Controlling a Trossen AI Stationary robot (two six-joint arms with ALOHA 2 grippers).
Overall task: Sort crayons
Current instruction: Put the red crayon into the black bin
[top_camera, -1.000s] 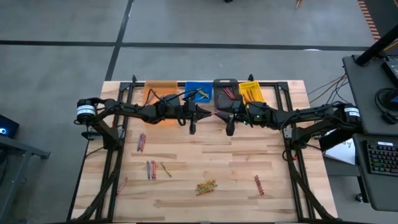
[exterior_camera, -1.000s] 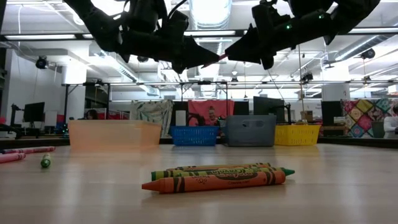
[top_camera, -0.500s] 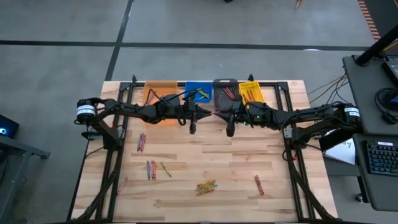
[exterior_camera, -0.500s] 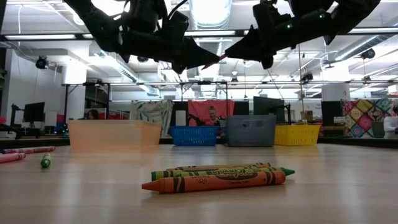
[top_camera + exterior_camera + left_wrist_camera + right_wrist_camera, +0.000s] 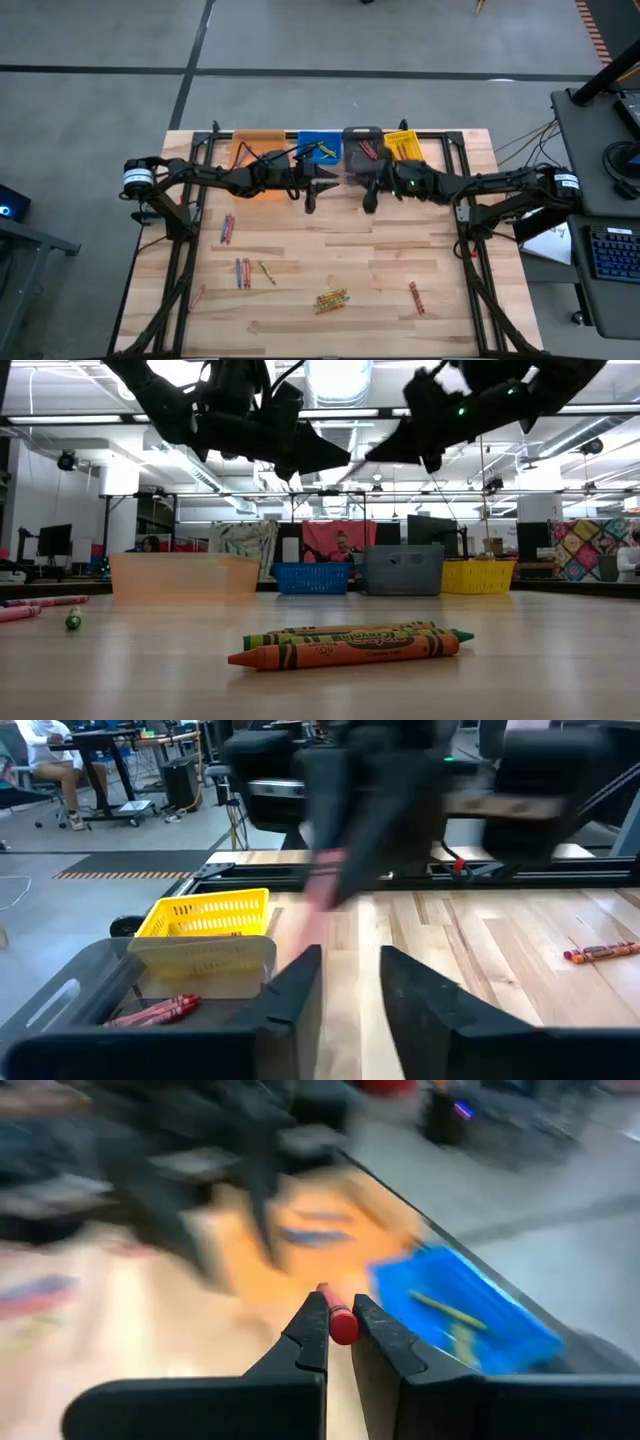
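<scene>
Above the plank table [image 5: 330, 250], the right gripper [image 5: 338, 1330] clamps a waxy red crayon [image 5: 341, 1321].

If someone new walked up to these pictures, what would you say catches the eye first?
Two dark arms meet nose to nose above the table's far middle, just in front of a row of bins: orange bin, blue bin, grey bin, yellow bin. The right gripper pinches a red crayon, while the left gripper stands open and empty. Loose crayons dot the near boards.
</scene>
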